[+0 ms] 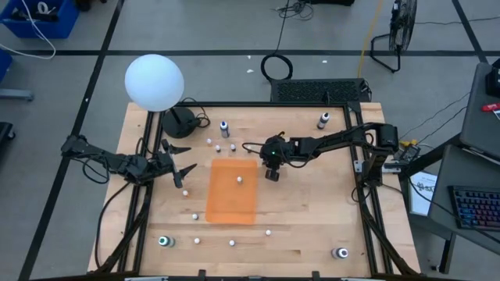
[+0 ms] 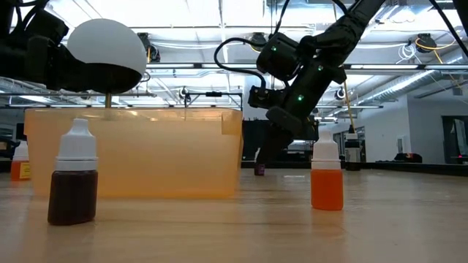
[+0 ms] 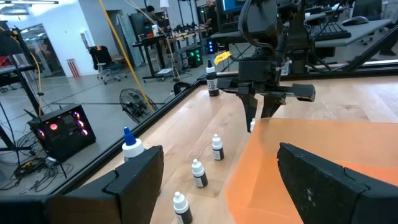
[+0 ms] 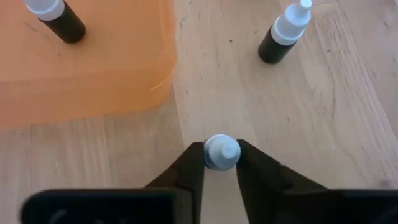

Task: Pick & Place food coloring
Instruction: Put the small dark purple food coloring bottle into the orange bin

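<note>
The right tool (image 4: 221,163) sits directly over 1 small upright food coloring bottle with a white cap (image 4: 221,151), its 2 dark fingers (image 4: 186,171) pressed against either side of the cap. The jaws are nearly closed and appear to be clamping the bottle, whose long axis runs vertical, straight up between the fingers. In the high view this grip sits just off the 3 o'clock edge of the shallow translucent orange plastic tray (image 1: 223,199), near its far corner, so the tray lies toward 9 o'clock from the held bottle and very close. The coming move is probably a short lift and a carry toward 9 o'clock over the tray's low wall.

1 dark bottle with a white cap (image 4: 55,17) already stands inside the tray. Another dark bottle (image 4: 283,38) stands on the bare wood beyond the held one, apart from it.

The left tool (image 1: 176,161) waits wide open and empty at 9 o'clock of the tray, farther from this bottle than the right one.

The pale wooden worktop (image 1: 312,211) carries more little bottles scattered around the tray. A large white globe lamp (image 1: 154,82) stands at the 11 o'clock corner. Beyond lies an open workshop with desks and a floor fan (image 1: 400,31).
</note>
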